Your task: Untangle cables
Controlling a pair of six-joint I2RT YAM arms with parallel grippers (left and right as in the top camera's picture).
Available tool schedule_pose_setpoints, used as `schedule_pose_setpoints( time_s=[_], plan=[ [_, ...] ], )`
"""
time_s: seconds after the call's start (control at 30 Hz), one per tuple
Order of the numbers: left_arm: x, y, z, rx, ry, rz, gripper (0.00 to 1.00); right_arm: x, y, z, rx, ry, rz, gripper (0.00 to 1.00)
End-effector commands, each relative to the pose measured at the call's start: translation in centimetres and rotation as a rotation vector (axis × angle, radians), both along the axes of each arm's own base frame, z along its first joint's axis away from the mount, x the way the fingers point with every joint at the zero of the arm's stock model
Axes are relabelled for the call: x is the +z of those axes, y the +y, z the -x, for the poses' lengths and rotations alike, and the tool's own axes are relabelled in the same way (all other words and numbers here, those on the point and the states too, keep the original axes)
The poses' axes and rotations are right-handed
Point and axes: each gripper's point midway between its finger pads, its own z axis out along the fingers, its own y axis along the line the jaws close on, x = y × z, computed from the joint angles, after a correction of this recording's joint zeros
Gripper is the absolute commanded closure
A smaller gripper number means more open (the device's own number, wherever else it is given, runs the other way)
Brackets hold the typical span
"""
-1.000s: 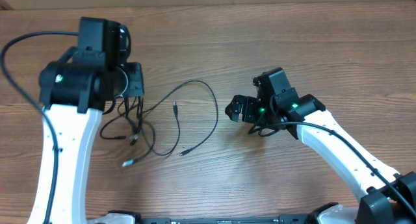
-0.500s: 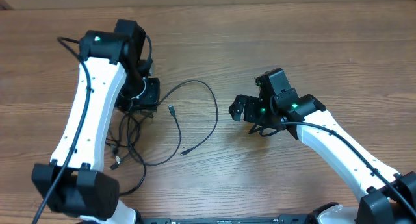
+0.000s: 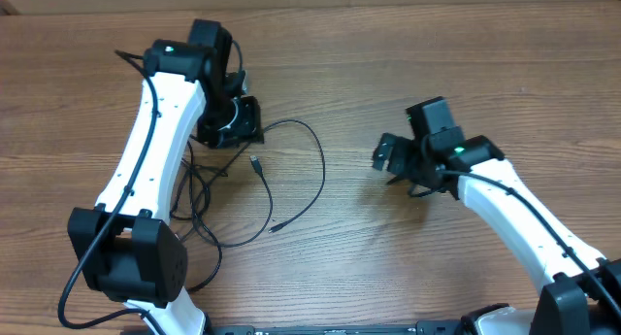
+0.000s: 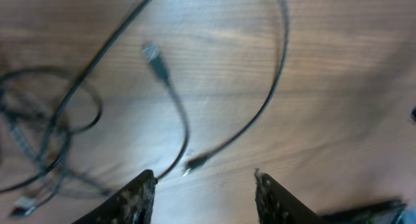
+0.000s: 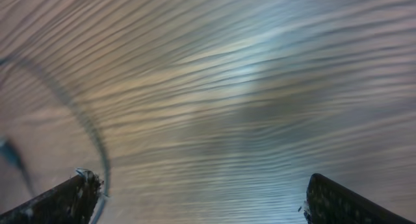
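Now: my left gripper (image 4: 203,178) is parted, empty, above the cables (image 4: 186,134) lying partly tangled on the table (image 4: 338,68); my right gripper (image 5: 201,180) spread wide, holding nothing

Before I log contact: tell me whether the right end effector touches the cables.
Apart. The overhead view shows bare table between the right end effector and the cables.

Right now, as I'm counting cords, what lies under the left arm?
Beside the left arm, a tangled bunch of the cables shows. Whatever runs beneath the white link is covered; the cord count there cannot be told.
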Motion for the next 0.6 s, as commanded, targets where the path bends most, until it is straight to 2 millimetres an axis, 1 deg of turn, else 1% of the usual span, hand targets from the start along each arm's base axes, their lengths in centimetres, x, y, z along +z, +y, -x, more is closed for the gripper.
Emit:
schedule_pose_setpoints(
  time_s=[0.0, 0.07, 0.1, 0.13, 0.2, 0.33, 0.37, 0.57],
  plan=[
    [-0.5, -2.1, -0.7, 0.109, 0.025, 0.038, 0.49, -0.7, -2.9, -0.5, -0.1, 0.029, 0.024, 0.0],
    [-0.9, -3.1, -1.4, 0.11, 0.003, 0.046, 0.48, -0.7, -3.9, -0.6, -0.131, 0.037, 0.025, 0.0],
    [-1.3, -3.6, -1.7, 0.122, -0.002, 0.043, 0.45, -0.7, -4.4, -0.7, -0.145, 0.036, 0.024, 0.0],
    [-1.5, -4.0, -1.8, 0.135, 0.001, 0.045, 0.45, -0.7, -4.5, -0.7, -0.149, 0.036, 0.024, 0.0],
    [-2.2, -4.9, -2.1, 0.183, 0.018, 0.05, 0.45, -0.7, -4.6, -0.7, -0.152, 0.036, 0.024, 0.0],
    [-3.6, -5.8, -3.1, 0.249, 0.033, 0.055, 0.43, -0.7, -4.6, -0.7, -0.151, 0.036, 0.025, 0.0],
    [-4.5, -6.2, -3.3, 0.292, 0.057, 0.055, 0.42, -0.7, -4.6, -0.7, -0.151, 0.036, 0.024, 0.0],
    [-7.0, -7.5, -3.4, 0.324, 0.108, 0.039, 0.41, -0.7, -4.6, -0.7, -0.151, 0.036, 0.024, 0.0]
  ],
)
